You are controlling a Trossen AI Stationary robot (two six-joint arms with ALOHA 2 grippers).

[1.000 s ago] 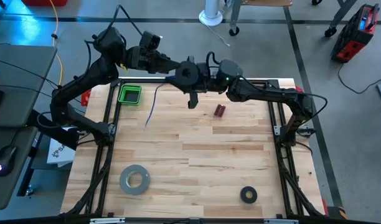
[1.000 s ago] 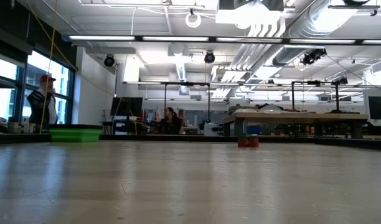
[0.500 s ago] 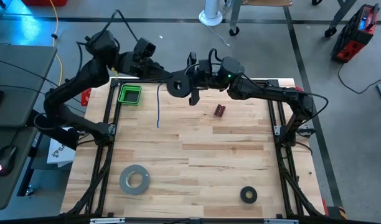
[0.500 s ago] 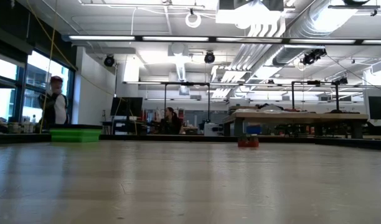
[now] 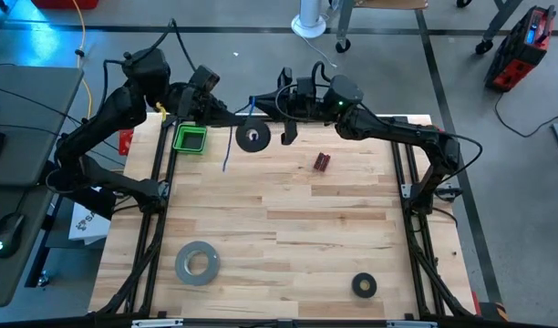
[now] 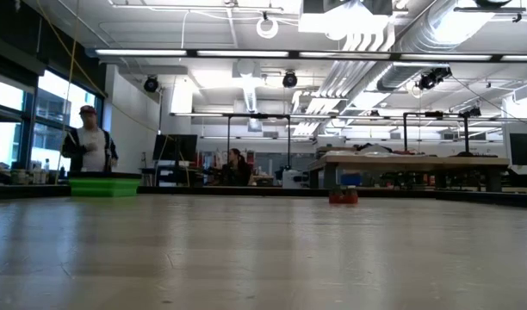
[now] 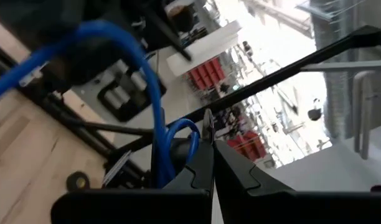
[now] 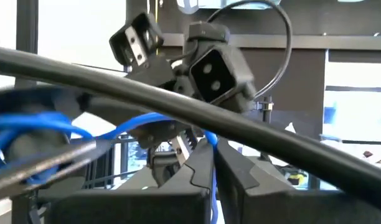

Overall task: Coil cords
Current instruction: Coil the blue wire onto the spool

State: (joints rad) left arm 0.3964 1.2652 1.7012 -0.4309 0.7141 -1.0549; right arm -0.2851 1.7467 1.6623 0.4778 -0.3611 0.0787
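The left arm is drifting left and toward the desk's (image 5: 288, 219) near side, carrying the small black round spool (image 5: 253, 137) further left than a second ago. The left gripper (image 5: 232, 117), pinched shut on the spool, and right gripper (image 5: 272, 113), fingers pinched shut on the thin blue cord (image 5: 228, 151), are winding; its tail is hanging shorter.

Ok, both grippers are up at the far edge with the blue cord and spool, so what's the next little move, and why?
Probably another winding turn: the right gripper carries the thin blue cord around the small black round spool while the left gripper holds the spool. Only the right gripper is shut on the cord, and a loose tail hangs over the wooden table, so coiling looks unfinished.
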